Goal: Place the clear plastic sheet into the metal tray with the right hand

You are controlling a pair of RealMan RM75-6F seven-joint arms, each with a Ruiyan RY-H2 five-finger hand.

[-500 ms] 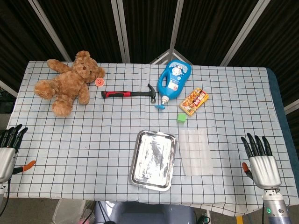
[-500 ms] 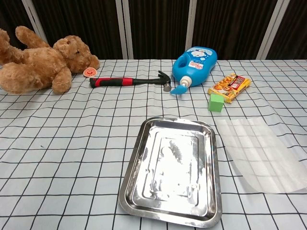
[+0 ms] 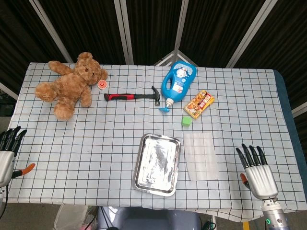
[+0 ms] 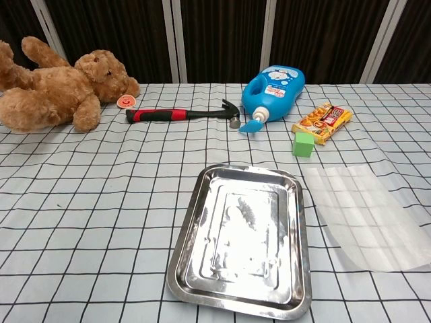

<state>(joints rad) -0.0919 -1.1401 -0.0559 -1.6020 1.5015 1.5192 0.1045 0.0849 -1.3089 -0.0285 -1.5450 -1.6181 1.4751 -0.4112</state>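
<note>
Plastic, thin and clear, is lying flat on the checked tablecloth [image 3: 96, 148] as a rectangular clear plastic sheet [image 3: 201, 155] just to the right of the metal tray [image 3: 157, 164], close to the tray's right rim but apart from it, with nothing resting on it. The tray is sitting empty near the table's front edge. The right hand [image 3: 257, 171] is hovering to the right of the sheet, well clear of it, palm down, its fingers extended and slightly apart, holding nothing. The left hand [image 3: 6, 153] is waiting far to the left of the tray at the table's front corner, fingers likewise extended and empty. Judging from its look, the sheet is very light, floppy and slick, and it is probably clinging flat to the cloth, so it is likely to be hard to lift from the middle; a pinch at its right or near edge, or at a corner, looks the better hold, perhaps after sliding it a little to raise a lip. Beyond the tray, a green cube [image 3: 186, 120], a snack packet [image 3: 198, 104], a blue bottle [image 3: 178, 82], a hammer [image 3: 133, 96] and a teddy bear [image 3: 72, 83] are lying out of the way.
</note>
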